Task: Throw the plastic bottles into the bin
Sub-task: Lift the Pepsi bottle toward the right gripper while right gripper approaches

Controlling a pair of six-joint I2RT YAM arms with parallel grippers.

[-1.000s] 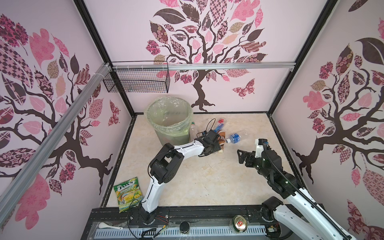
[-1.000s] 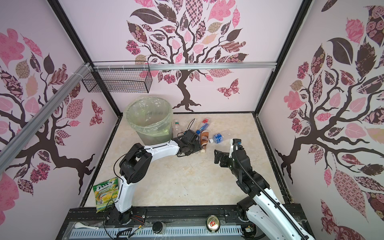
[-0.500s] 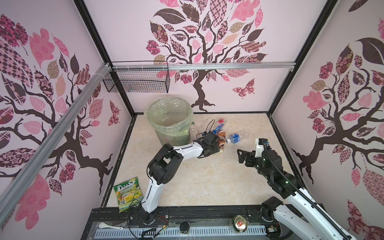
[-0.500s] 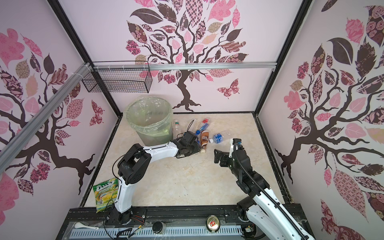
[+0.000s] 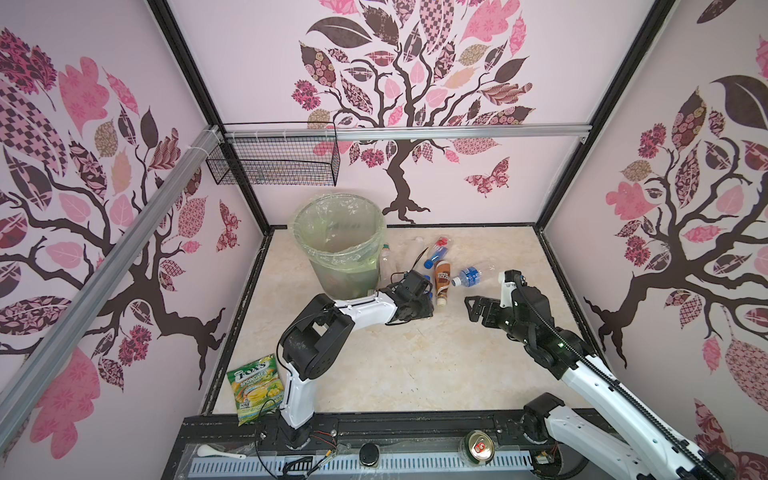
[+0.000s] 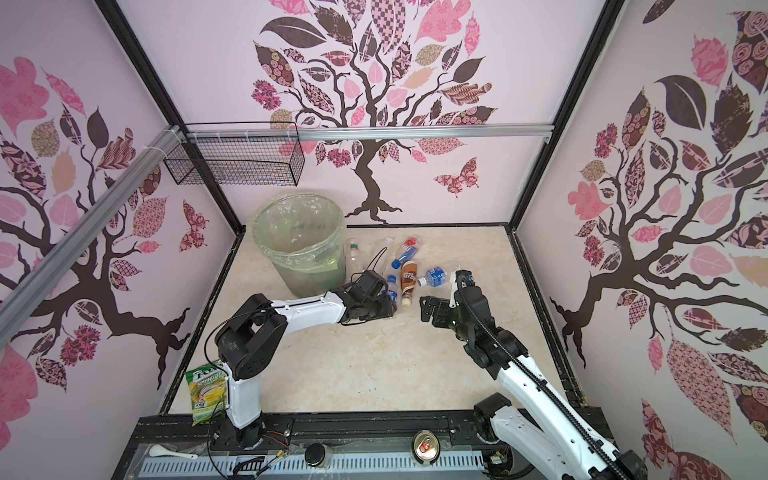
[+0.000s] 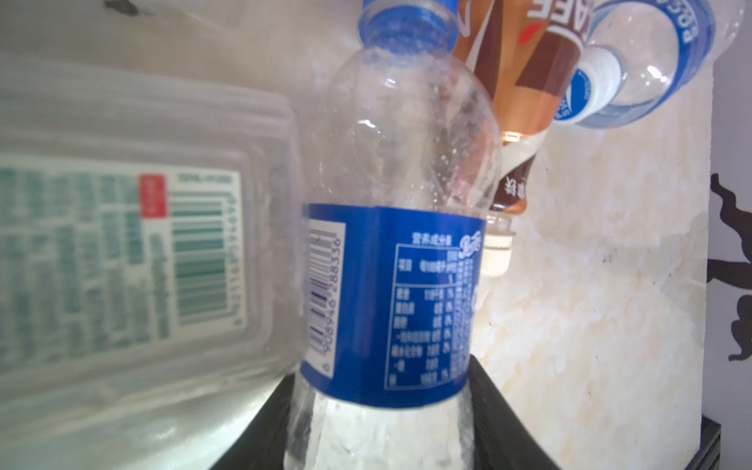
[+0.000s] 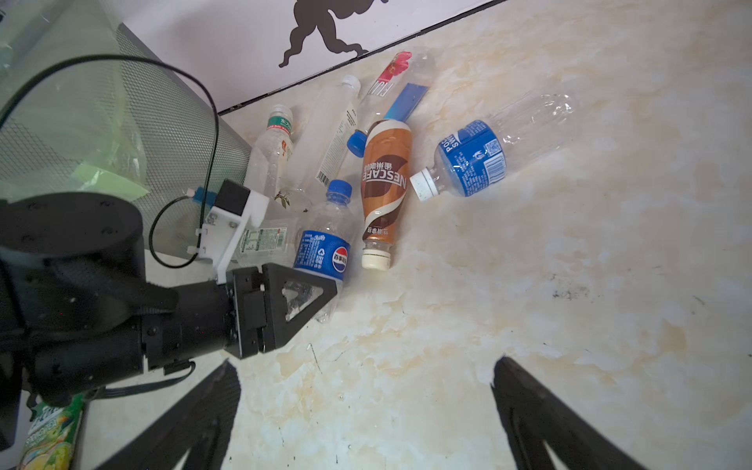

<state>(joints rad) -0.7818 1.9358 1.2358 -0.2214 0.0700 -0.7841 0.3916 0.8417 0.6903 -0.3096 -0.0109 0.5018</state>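
In both top views the left end effector [image 5: 426, 303] has narrowed over the last second around the Pepsi bottle [image 6: 391, 293], which lies on the worktop [image 5: 395, 365] near the bin [image 5: 345, 274]. In the left wrist view its jaws press the bottle's lower body on both sides. We judge it grasped and ready to lift. In the right wrist view the right end effector [image 8: 366, 407] stands released over bare worktop, and the other bottles [image 8: 384, 183] lie unpicked.
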